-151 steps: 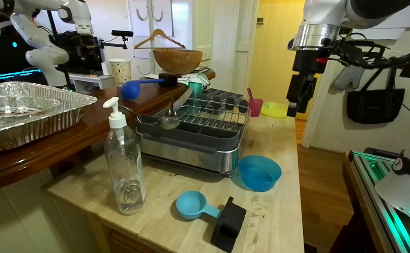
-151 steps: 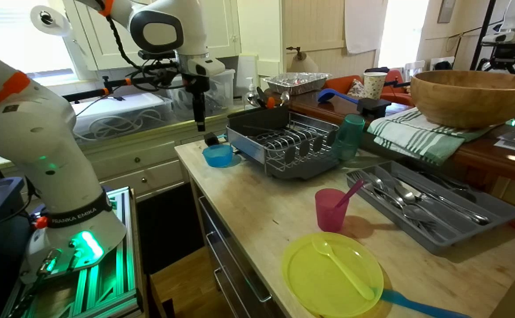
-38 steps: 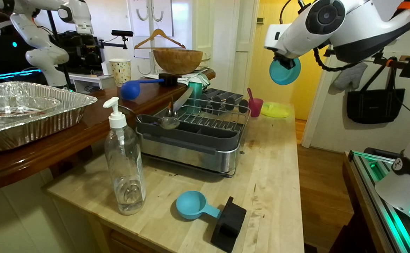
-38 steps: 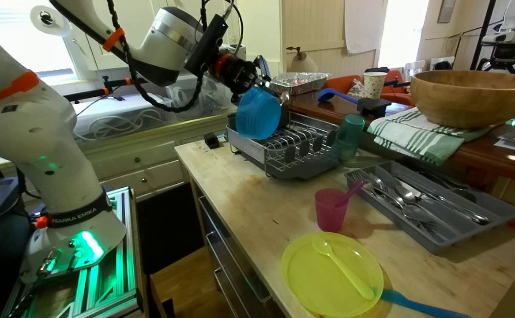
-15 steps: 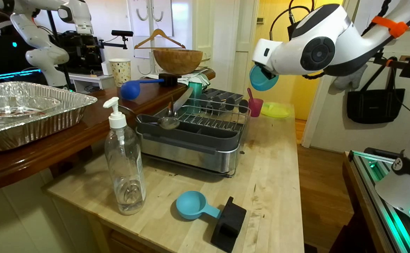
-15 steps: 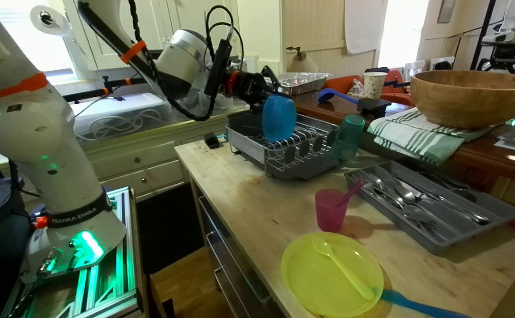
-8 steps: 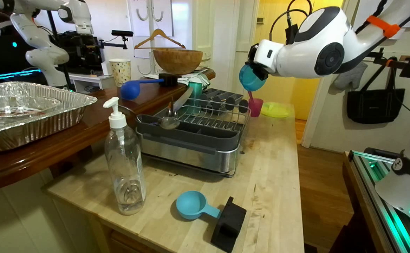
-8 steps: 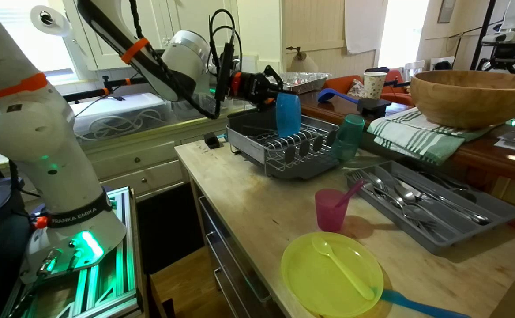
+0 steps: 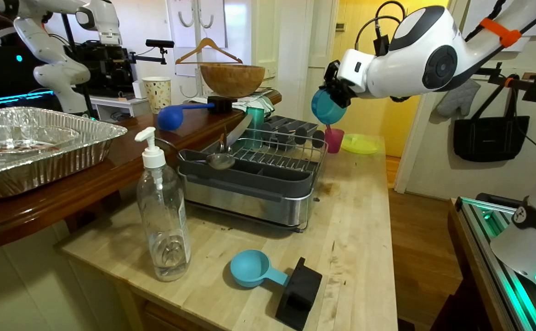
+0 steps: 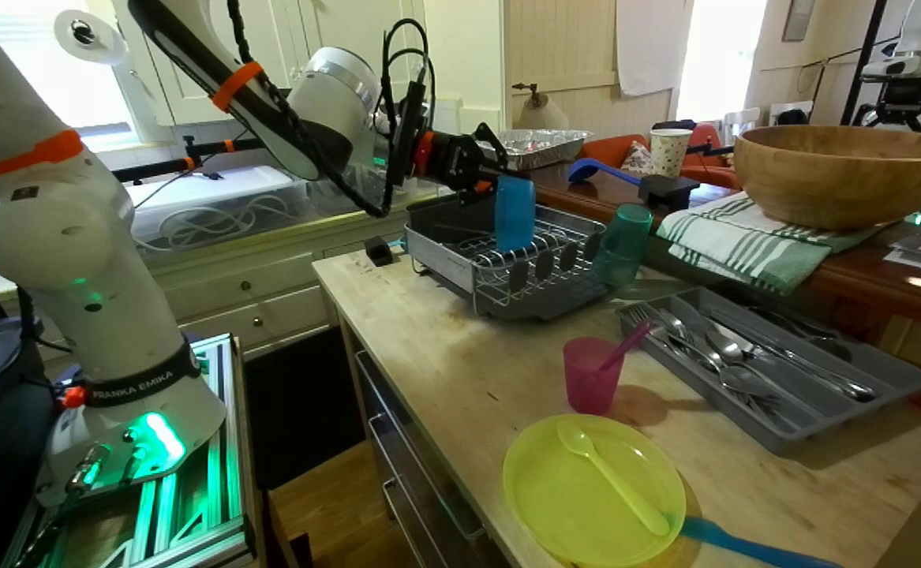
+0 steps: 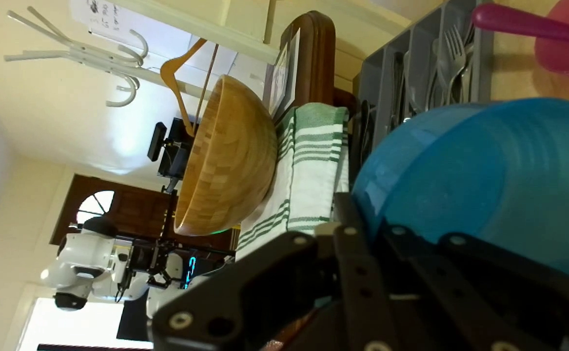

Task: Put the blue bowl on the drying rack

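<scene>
The blue bowl (image 10: 515, 213) is off the counter, tipped on its side so that it stands almost edge-on. My gripper (image 11: 369, 226) is shut on its wall, one finger (image 11: 347, 212) on the outer face and the other inside the bowl. In an exterior view the bowl (image 9: 329, 108) shows under the black gripper (image 9: 335, 89). The drying rack (image 10: 446, 259), dark wire over a silver-grey base, stands on the counter. The bowl's lower edge appears in front of or just above its wires; whether they touch I cannot tell. The wrist view does not show the rack.
A teal cup (image 10: 624, 244) leans at the rack's end, near a grey cutlery tray (image 10: 791, 442). A pink cup (image 10: 590, 375) and yellow plate (image 10: 539, 513) stand on the counter. Utensils sit in the rack's side caddy (image 9: 268, 181); a pump bottle (image 9: 162, 220) is close by.
Ten seconds ago the bowl stood on the counter; now it is held. Over the last second it moved farther over the rack, turned edge-on, and sank slightly.
</scene>
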`<state>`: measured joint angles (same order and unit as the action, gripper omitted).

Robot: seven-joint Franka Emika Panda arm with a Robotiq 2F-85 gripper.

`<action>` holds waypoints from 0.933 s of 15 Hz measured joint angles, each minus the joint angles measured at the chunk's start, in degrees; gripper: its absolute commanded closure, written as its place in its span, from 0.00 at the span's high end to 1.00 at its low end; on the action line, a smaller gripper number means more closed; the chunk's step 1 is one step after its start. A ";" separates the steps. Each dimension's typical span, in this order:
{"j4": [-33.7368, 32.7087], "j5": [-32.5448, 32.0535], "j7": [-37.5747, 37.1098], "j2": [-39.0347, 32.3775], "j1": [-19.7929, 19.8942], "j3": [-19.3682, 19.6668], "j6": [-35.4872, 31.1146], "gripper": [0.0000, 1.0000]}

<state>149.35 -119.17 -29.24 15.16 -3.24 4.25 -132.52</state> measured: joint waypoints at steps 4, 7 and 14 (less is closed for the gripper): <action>-0.09 -0.03 0.04 -0.03 -0.05 -0.26 0.55 0.01; 0.05 -0.60 -0.05 -0.17 -0.08 -0.84 2.08 0.01; 2.54 -6.76 -4.90 -0.73 -0.41 -1.93 9.21 0.01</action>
<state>151.89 -125.93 -34.14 14.43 -3.65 2.32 -123.31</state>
